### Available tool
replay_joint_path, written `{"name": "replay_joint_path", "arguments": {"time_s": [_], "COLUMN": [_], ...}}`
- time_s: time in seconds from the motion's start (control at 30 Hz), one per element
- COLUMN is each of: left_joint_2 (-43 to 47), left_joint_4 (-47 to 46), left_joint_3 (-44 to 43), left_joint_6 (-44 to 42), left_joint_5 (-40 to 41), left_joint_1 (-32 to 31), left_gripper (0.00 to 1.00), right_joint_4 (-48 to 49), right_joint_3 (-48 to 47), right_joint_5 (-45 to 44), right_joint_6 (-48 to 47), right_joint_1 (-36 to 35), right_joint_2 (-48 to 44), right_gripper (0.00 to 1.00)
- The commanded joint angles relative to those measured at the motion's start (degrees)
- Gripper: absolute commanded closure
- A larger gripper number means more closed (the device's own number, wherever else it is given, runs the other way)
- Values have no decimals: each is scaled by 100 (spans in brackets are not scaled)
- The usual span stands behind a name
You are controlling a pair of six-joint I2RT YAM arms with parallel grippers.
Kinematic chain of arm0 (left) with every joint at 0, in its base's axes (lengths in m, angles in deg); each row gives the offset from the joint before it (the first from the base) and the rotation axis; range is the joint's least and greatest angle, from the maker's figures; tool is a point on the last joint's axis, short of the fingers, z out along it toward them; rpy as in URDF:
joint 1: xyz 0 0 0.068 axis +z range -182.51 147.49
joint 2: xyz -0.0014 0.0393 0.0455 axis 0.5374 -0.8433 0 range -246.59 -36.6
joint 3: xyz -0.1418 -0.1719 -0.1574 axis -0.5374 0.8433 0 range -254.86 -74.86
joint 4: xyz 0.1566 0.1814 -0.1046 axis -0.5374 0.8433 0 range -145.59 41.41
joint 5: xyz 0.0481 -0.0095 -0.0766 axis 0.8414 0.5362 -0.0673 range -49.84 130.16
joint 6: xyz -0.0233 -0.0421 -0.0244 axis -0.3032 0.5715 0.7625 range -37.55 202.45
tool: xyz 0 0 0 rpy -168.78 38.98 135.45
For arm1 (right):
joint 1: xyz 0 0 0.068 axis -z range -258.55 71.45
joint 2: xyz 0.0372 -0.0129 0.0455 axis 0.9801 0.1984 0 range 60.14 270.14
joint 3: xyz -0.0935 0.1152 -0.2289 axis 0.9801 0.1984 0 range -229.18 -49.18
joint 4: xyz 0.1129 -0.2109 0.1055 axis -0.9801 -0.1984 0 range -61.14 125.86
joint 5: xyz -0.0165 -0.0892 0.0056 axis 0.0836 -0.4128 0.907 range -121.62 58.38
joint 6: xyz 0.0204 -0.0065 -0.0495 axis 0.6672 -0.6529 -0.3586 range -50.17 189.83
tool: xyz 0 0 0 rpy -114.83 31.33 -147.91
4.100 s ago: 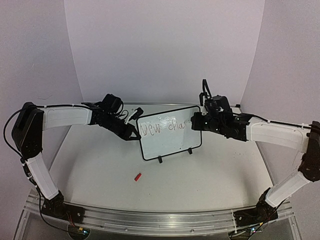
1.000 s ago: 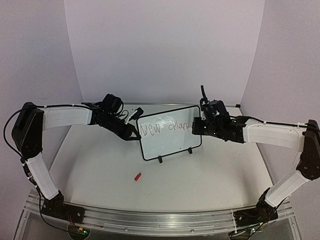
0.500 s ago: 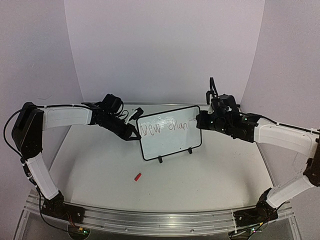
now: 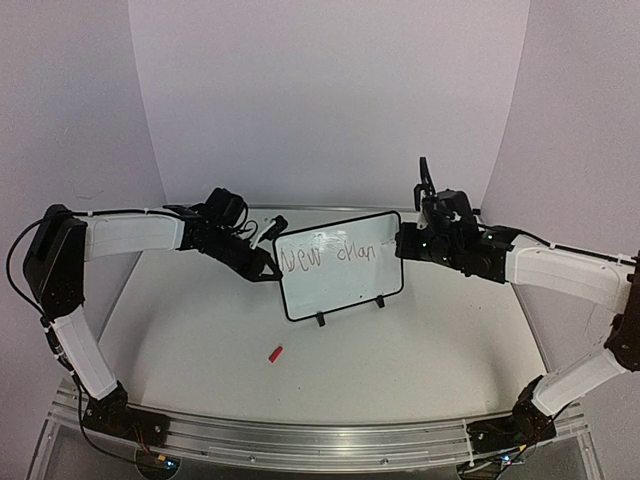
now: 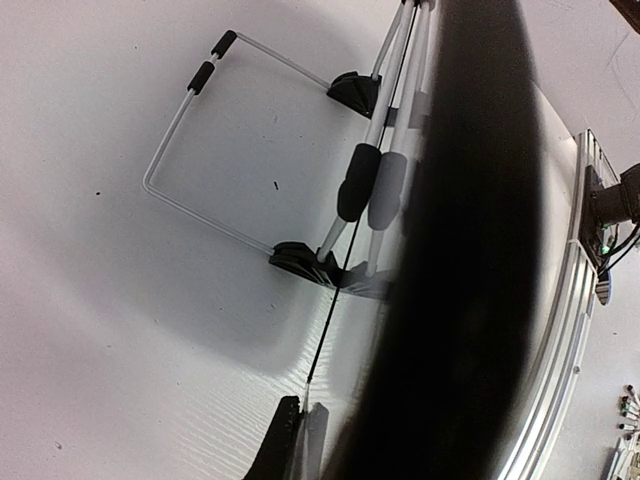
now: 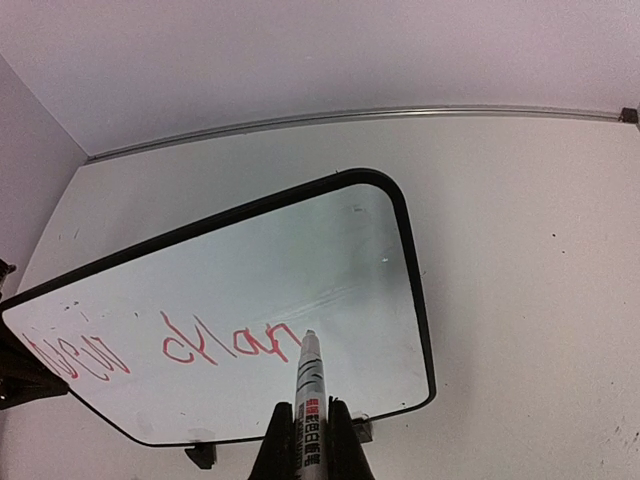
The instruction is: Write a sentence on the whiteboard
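Observation:
The whiteboard [image 4: 340, 285] stands on its two feet mid-table, tilted. Red handwriting, the sentence [image 4: 330, 256], reads about "New chan" along its top. My left gripper [image 4: 268, 270] is shut on the board's left edge; the left wrist view shows the board edge-on [image 5: 323, 335] between my left gripper's [image 5: 304, 402] fingertips. My right gripper [image 4: 402, 244] is at the board's right edge, shut on a white marker [image 6: 308, 385]. The marker's tip sits just right of the last letter of the sentence [image 6: 230, 340] on the whiteboard [image 6: 300, 250]. My right gripper [image 6: 310, 402] clamps the marker's barrel.
A small red cap [image 4: 276, 353] lies on the table in front of the board, left of centre. A wire stand [image 5: 190, 130] props the board from behind. A large dark blur [image 5: 460, 240] fills the right of the left wrist view. The metal rail [image 4: 320, 440] runs along the near edge.
The second word has grown from "cha" to "chan". My right gripper with the marker has shifted slightly right and up over the last second. The left arm and the board are unmoved.

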Motion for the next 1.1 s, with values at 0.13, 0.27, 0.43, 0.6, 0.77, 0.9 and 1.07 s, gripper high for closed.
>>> {"name": "replay_joint_path", "arguments": {"time_s": [0.13,0.27,0.43,0.6,0.77,0.9,1.07], "left_joint_2": [73,69,64,63,73,72,73], "left_joint_4": [161,168,170,170,170,170,168], "left_joint_3": [-213,-213,-215,-222,-222,-221,-223], "left_joint_6": [-82,-85,-86,-85,-88,-85,-86], "left_joint_5": [187,197,192,190,202,199,203], "left_joint_1": [-86,-86,-86,-89,-90,-90,-87], "left_gripper": [100,100,100,100,100,100,100], "right_joint_4": [40,123,179,216,214,212,215], "right_joint_3": [-234,-276,-348,-382,-393,-375,-222], "right_joint_5": [-25,-17,-12,27,147,272,255], "right_joint_6": [-66,-93,-128,-153,-128,-95,-20], "right_joint_1": [93,103,114,116,115,114,114], "right_joint_2": [265,320,363,394,549,633,601], "right_gripper": [100,100,100,100,100,100,100]}}
